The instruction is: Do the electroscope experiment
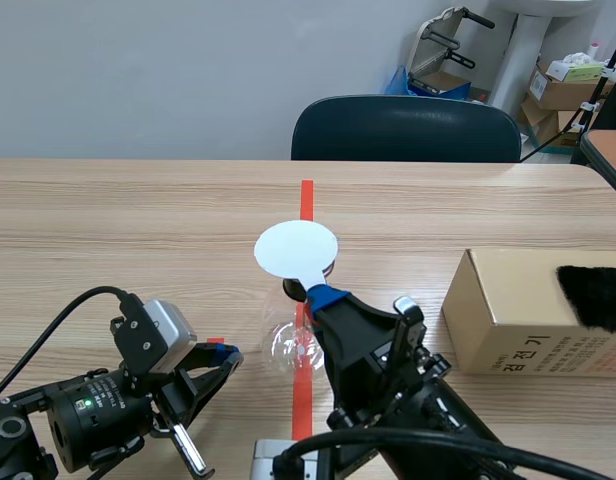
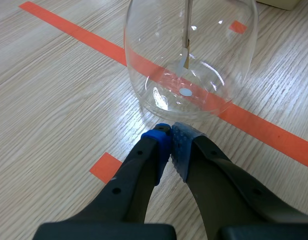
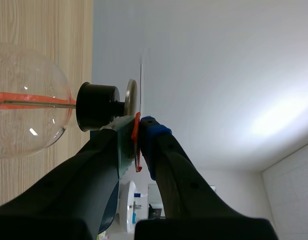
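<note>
The flask (image 1: 293,345) is standing mid-table on the orange tape line (image 1: 306,400). Its black stopper (image 3: 96,106) is carrying a metal plate (image 3: 130,97), and a thin rod (image 2: 188,25) with a small leaf is hanging inside the glass. A white disc (image 1: 296,250) is hovering flat just over that plate; in the right wrist view it is showing edge-on, just beside the plate, and whether the two are touching cannot be told. The right claw (image 1: 323,297) is grasping the disc by its stem, with the pads (image 3: 151,131) pinching it, just ahead of the stopper. The left claw (image 2: 171,131) is lying low on the table (image 1: 108,230), clenched on nothing, its tips pointing at the flask's base from just beside it. A cardboard box (image 1: 518,310) is sitting to the right with a black furry piece (image 1: 595,297) on it. A dark chair (image 1: 406,130) is standing behind the table.
</note>
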Available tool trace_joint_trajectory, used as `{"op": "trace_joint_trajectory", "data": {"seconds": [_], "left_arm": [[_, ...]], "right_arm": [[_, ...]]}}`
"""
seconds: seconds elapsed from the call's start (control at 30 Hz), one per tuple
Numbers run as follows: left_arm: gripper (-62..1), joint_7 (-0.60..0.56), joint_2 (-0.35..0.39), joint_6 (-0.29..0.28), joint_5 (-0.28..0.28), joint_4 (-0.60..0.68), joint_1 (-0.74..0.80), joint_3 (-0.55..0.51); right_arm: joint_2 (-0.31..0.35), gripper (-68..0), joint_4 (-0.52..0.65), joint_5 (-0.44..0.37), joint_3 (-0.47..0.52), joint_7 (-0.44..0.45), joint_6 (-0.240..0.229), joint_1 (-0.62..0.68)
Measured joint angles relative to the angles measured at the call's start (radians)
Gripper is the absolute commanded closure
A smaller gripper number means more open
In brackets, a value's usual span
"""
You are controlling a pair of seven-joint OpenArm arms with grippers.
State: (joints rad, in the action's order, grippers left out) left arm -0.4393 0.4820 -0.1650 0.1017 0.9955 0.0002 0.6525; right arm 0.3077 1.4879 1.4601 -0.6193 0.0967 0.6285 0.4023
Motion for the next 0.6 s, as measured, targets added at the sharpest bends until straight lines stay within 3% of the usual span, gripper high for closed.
{"op": "trace_joint_trajectory", "data": {"seconds": [0.13, 0.27, 0.6], "left_arm": [[-2.7, 0.000, 0.000, 0.000, 0.000, 0.000, 0.000, 0.000], [-2.7, 0.000, 0.000, 0.000, 0.000, 0.000, 0.000, 0.000], [-2.7, 0.000, 0.000, 0.000, 0.000, 0.000, 0.000, 0.000]], "right_arm": [[0.000, -1.1, 0.000, 0.000, 0.000, -0.011, 0.000, 0.000], [0.000, -1.1, 0.000, 0.000, 0.000, -0.082, 0.000, 0.000], [0.000, -1.1, 0.000, 0.000, 0.000, -0.396, 0.000, 0.000]]}}
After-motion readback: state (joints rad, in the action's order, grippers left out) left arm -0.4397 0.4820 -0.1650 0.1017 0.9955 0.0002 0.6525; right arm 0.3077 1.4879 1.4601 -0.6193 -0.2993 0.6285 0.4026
